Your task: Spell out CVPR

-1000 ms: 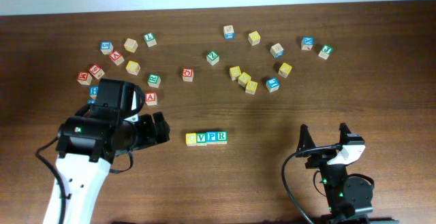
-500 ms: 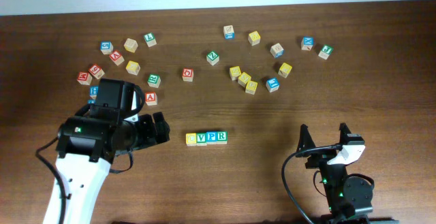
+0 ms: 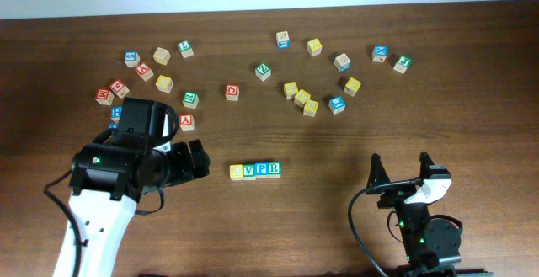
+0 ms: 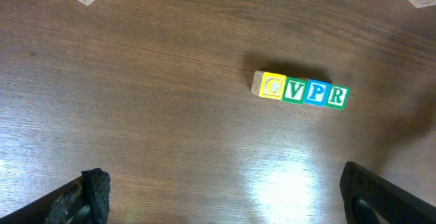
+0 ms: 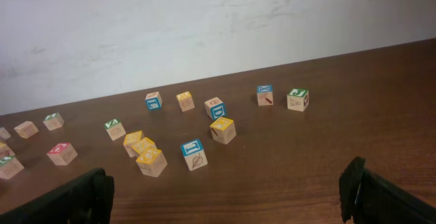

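"Fingers first: my left fingers (image 4: 95, 193) gape wide and hold nothing; my right fingers (image 5: 92, 195) do too, spread and bare."

"Where's the word, then?"

"On the surface (image 3: 320, 226) between my two arms: one tight row (image 3: 255, 170) reading C (image 4: 272, 86), V (image 4: 294, 90), P (image 4: 315, 92), R (image 4: 336, 95), each block touching the next."

"Which way from you?"

"Ahead of my left fingers and off toward the right-hand one, apart from both. Its long axis runs side to side, much as the gap between my fingers does. My left arm is the nearer; my right sits well apart."

"So, grab it?"

"I'd judge not. The spelling looks complete, and the loose blocks (image 3: 301, 98) lie farther off. Any move should back away without nudging the C end."
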{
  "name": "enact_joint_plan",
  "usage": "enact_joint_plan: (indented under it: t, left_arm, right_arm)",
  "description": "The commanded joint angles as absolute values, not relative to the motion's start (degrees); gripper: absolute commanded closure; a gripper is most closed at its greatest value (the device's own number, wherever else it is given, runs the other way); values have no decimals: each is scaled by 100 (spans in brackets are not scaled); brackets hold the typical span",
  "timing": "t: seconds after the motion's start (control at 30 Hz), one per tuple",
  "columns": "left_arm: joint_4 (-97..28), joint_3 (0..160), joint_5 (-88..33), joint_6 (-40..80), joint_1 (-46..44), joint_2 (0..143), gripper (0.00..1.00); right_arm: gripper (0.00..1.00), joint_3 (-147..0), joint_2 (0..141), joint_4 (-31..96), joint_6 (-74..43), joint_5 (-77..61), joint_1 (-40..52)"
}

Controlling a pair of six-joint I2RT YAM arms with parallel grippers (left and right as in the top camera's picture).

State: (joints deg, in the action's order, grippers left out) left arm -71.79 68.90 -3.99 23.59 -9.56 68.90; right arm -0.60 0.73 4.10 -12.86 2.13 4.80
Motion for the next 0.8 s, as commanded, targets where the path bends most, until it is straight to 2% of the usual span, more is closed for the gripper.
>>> enact_joint_plan:
  t: [0.0,0.17,0.4,0.53,0.77]
  left_arm:
    - [-6871,6936,-292,2366,-958,6766,1]
    - [-5948,6622,-298,1890,-958,6326,1]
    - [-4235,4593,-316,1704,-958,4755,1]
    - [-4180,3750,64,1702,-956,3553,1]
    - [-4097,3157,272,1680,-958,2128,1]
  right_arm:
    - [2,-32,21,456,-1225,220,447]
    - [2,-32,21,456,-1225,220,447]
    - [2,-32,21,456,-1225,220,447]
    - [2,-32,21,456,-1225,220,447]
    - [2,-32,21,456,-1225,220,447]
